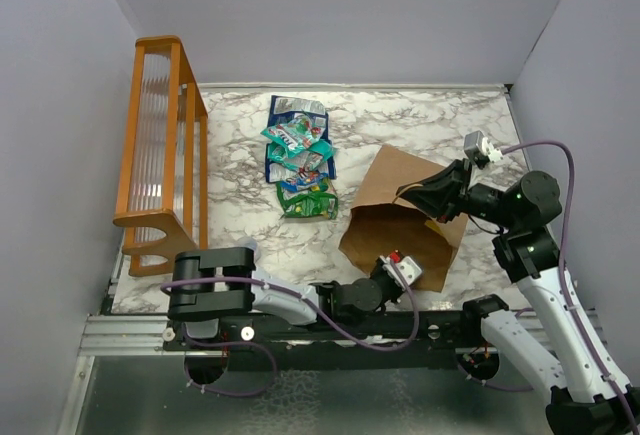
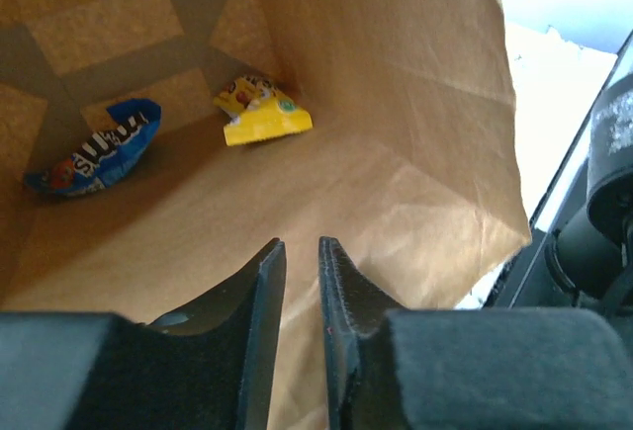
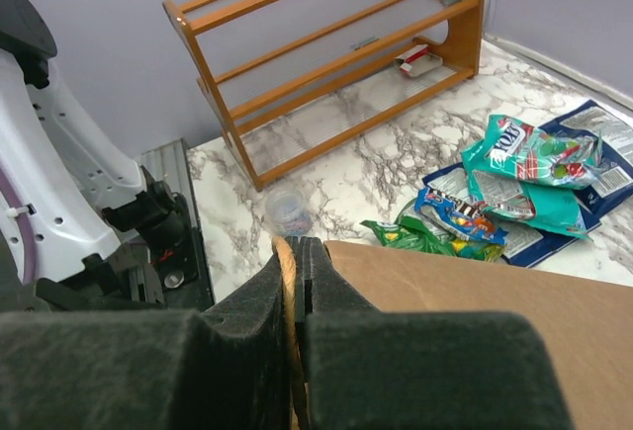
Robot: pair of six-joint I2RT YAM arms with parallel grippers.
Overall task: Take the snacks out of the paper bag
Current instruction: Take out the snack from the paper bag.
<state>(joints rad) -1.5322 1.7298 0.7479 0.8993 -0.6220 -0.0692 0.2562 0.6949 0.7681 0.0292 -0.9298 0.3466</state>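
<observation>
Inside the large brown kraft paper bag (image 1: 392, 193), which lies on its side on the white marbled surface (image 1: 240, 217) with its mouth toward the arm bases, two snacks sit at the far end. A crumpled blue foil packet (image 2: 94, 148) is on the left and a yellow foil packet (image 2: 263, 114) on the right, apart from each other, both close to the folded bottom. Left tool (image 2: 297, 244) at the bag mouth, jaws narrow with only a slit between, holding nothing. Right tool (image 3: 294, 247) clamped on the bag's upper paper edge, holding the mouth up. Outside, a heap of teal, dark blue and green foil packets (image 1: 300, 155) lies between the bag and the orange wooden rack (image 1: 160, 145). Packets look light, soft and slick, and would probably skid on the paper if nudged, so a pinch on a raised crimped end seems better than on the flat face. Bag paper is thin and would likely sag if released. Paper walls hem the left tool on both sides and above, so a straight reach in and a straight draw out suits. Bare surface lies just left of the bag for setting down.
</observation>
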